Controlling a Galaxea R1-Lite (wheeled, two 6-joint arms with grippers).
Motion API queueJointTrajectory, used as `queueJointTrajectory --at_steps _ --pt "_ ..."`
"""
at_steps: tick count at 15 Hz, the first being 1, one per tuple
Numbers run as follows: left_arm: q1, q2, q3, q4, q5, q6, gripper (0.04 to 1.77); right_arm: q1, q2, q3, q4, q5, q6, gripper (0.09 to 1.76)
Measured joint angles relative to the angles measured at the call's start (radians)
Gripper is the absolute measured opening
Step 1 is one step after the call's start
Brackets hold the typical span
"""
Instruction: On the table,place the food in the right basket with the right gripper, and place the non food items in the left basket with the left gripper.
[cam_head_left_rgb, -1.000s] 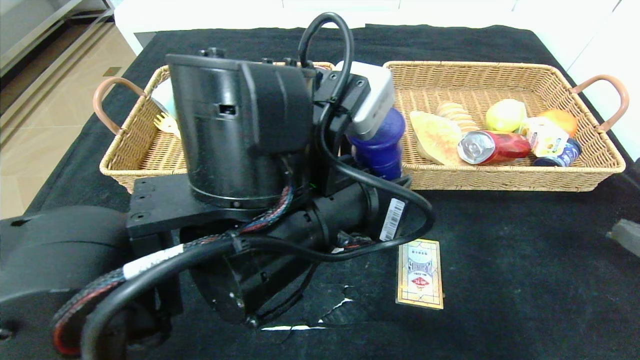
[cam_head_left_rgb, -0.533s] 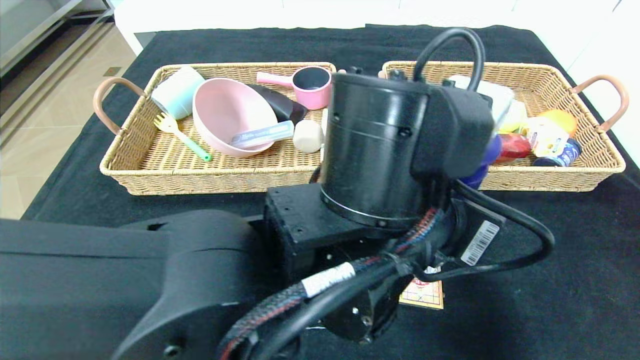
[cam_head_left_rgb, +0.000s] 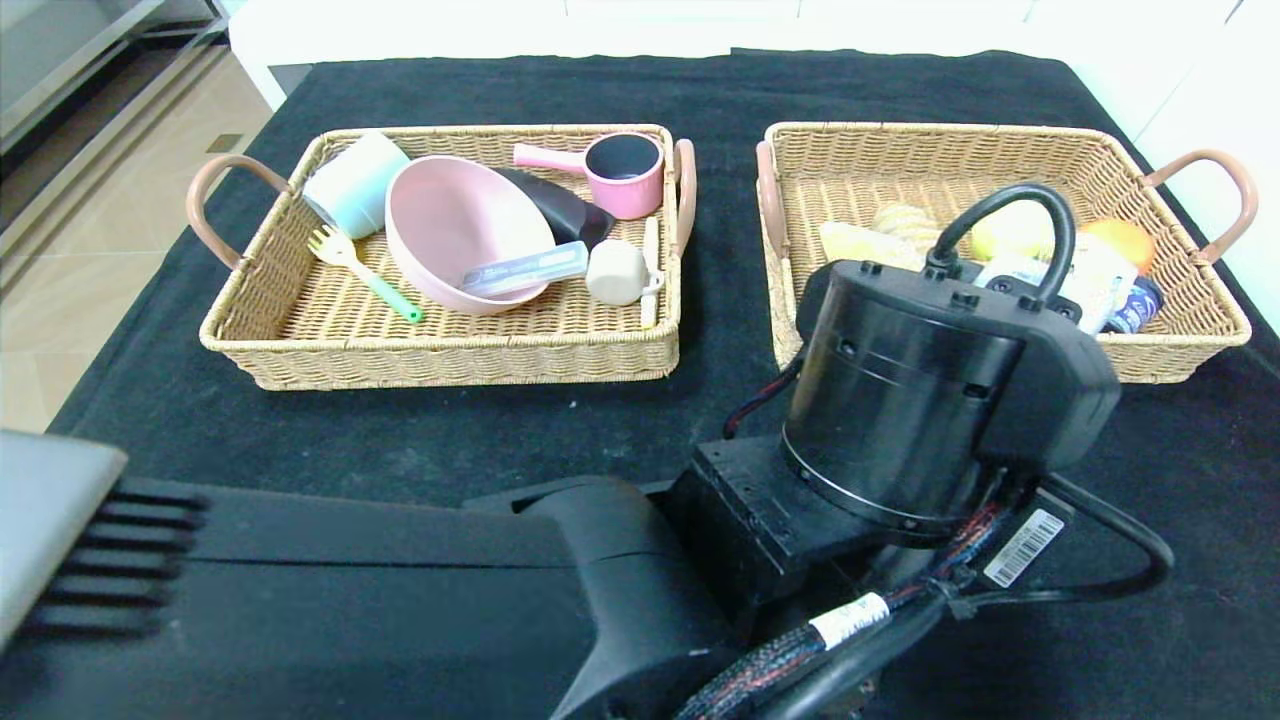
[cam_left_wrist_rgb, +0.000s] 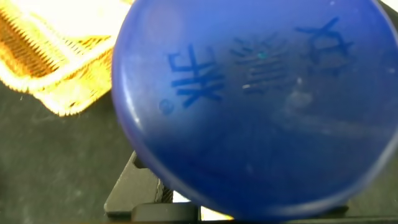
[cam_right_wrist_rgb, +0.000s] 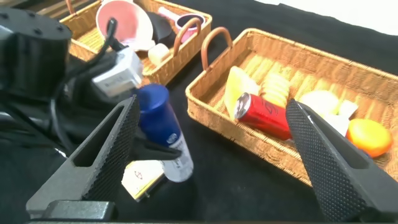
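Note:
My left gripper (cam_right_wrist_rgb: 157, 148) is shut on a blue-capped bottle (cam_right_wrist_rgb: 163, 134), which it holds tilted just in front of the right basket (cam_right_wrist_rgb: 249, 134). The bottle's blue cap (cam_left_wrist_rgb: 261, 99) fills the left wrist view. In the head view the left arm's wrist (cam_head_left_rgb: 930, 400) hides the bottle and gripper. A small yellow card box (cam_right_wrist_rgb: 140, 177) lies on the black cloth by the bottle's base. My right gripper (cam_right_wrist_rgb: 217, 155) hangs open and empty, apart from the bottle. The left basket (cam_head_left_rgb: 300, 330) holds a pink bowl (cam_head_left_rgb: 460, 225) and a pink pot (cam_head_left_rgb: 620, 170).
The right basket (cam_head_left_rgb: 1000, 135) holds a red can (cam_right_wrist_rgb: 267, 114), bread slice (cam_right_wrist_rgb: 239, 87), orange (cam_right_wrist_rgb: 369, 135) and lemon (cam_head_left_rgb: 1000, 240). A mint cup (cam_head_left_rgb: 355, 185) and green fork (cam_head_left_rgb: 365, 275) lie in the left basket. Black cloth covers the table.
My left arm has swung to the right with the blue bottle, from before the left basket to before the right one. The left basket's contents now show; the card box is covered in the head view.

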Motion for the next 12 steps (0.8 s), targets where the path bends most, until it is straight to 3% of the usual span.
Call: queueJointTrajectory --at_steps 5,12 --pt "0.003 0.066 -0.120 0.029 -0.011 0.015 0.83 -0.044 -0.011 -0.019 -0.002 0.000 0.020 1.71" --pt "0.014 0.127 -0.194 0.080 -0.019 0.018 0.83 -0.051 -0.020 -0.027 -0.002 0.000 0.023 1.71"
